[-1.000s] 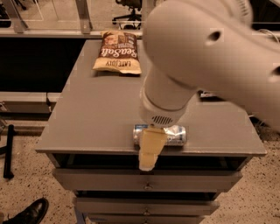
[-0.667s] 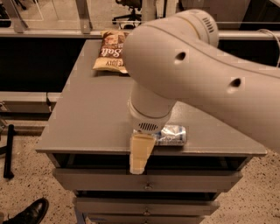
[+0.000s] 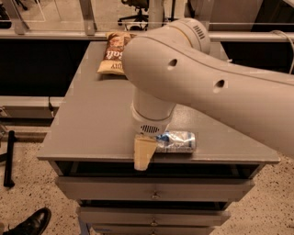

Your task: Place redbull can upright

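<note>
- camera view looks down on a grey table with the robot's thick white arm reaching in from the right and covering much of the top.
- the gripper hangs at the table's near edge, a little left of centre, with its cream-coloured tip dipping just past the edge in front of the drawers.
- whether the gripper is open or closed cannot be told, but it does not have hold of anything; the arm's wrist hides most of it.
- the redbull can lies on its side on the tabletop, close to the near edge, its long axis running left to right.
- the can's left end sits right at the gripper; contact cannot be made out.
- a brown chip bag lies flat at the far left of the table, well apart from the can.
- a dark shoe shows on the speckled floor at lower left.
- an office chair stands beyond the table at the top.
</note>
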You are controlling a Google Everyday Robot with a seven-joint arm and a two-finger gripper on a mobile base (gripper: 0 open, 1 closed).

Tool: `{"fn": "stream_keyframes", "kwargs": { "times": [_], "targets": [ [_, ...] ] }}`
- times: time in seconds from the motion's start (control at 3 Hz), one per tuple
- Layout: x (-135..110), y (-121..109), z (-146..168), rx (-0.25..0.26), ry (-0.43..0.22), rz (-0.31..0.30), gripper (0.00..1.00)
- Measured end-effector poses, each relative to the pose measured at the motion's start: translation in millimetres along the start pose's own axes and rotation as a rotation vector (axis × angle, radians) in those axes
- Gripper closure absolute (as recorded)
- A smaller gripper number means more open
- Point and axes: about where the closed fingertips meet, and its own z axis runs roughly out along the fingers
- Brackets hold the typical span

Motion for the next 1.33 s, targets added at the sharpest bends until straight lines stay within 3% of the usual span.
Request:
{"fn": "stream_keyframes", "kwargs": {
  "times": [1.0,1.33],
  "targets": [
    [0,-20,-11,0.012,-0.037,0.020,0.88],
    [-10,-36,-33,0.011,-0.165,0.029,1.00]
  ]
}}
